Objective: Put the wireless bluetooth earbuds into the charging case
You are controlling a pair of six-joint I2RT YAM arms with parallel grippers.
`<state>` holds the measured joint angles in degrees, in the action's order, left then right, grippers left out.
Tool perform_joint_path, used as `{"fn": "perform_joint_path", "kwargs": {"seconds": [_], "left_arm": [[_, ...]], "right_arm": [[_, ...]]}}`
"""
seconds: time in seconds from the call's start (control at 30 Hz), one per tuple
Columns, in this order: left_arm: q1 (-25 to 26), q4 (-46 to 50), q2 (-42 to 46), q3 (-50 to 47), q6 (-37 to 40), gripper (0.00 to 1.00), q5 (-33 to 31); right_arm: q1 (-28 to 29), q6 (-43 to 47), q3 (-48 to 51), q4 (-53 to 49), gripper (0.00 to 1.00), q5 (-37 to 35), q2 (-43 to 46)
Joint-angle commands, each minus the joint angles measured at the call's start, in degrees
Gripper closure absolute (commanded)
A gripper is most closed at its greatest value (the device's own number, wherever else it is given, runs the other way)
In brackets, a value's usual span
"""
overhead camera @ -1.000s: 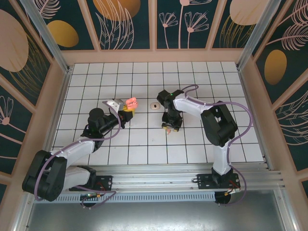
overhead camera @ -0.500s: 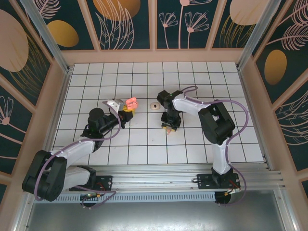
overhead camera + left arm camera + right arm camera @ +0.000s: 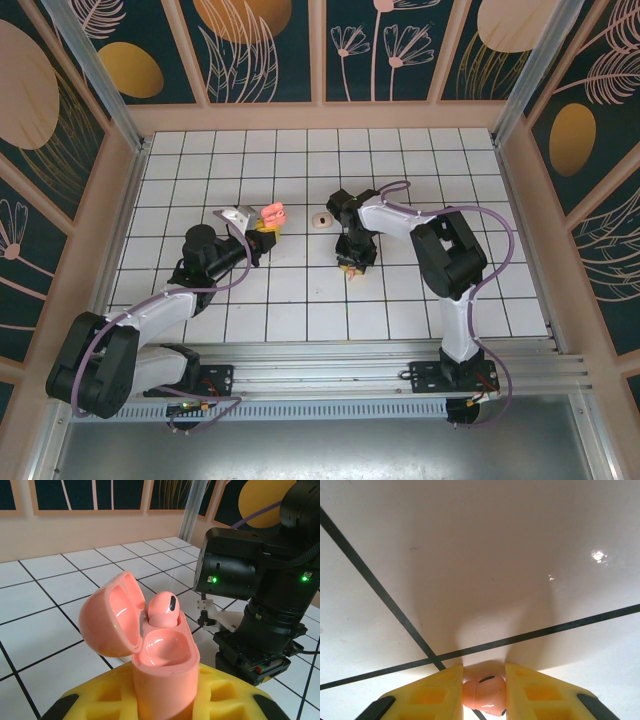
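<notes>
My left gripper is shut on the lower body of a salmon-pink charging case, held above the tiles left of centre. In the left wrist view the case stands upright between the yellow fingers, its lid swung open to the left. One pink earbud sits in the far socket and the near socket is bare. My right gripper points down at the floor near the centre. Its yellow fingers press on both sides of a second pink earbud lying on the tile.
A small cream-white piece lies on the tiles between the two grippers. The right arm's black wrist stands close to the right of the held case. Raised walls ring the tiled floor.
The right gripper's jaws have narrowed onto the pink earbud on the floor, and its wrist has shifted slightly left. The left arm and the case have not moved.
</notes>
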<state>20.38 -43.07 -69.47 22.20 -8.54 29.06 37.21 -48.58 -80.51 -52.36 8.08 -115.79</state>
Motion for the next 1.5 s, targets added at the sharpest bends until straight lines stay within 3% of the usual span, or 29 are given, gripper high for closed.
{"fn": "perform_joint_path", "kwargs": {"seconds": [0.0,0.2,0.43,0.57,0.77,1.07,1.47], "left_arm": [[0.2,-0.2,-0.2,1.5,1.2,0.93,0.1],[0.2,-1.3,-0.8,1.1,1.3,0.93,1.0],[0.3,-7.6,-3.7,-0.1,1.4,0.93,4.5],[0.4,-10.2,-5.4,1.1,1.1,0.93,9.5],[0.6,-2.0,-7.4,7.1,6.2,0.93,18.4],[0.6,4.7,-10.7,14.4,7.1,0.92,30.9],[0.6,8.8,-11.1,17.7,6.4,0.91,34.6]], "right_arm": [[-0.2,-0.7,1.4,0.5,0.78,-1.2,-0.7],[0.1,-0.8,3.0,3.4,0.78,-3.2,3.5],[1.4,0.5,6.3,14.8,0.79,-7.3,14.8],[2.7,6.0,7.2,23.0,0.8,-9.5,21.5],[3.5,18.2,11.5,37.5,0.8,-9.2,32.2],[5.9,38.2,11.2,45.1,0.8,0.6,39.8],[5.2,51.9,16.1,54.5,0.83,15.0,44.1]]}}
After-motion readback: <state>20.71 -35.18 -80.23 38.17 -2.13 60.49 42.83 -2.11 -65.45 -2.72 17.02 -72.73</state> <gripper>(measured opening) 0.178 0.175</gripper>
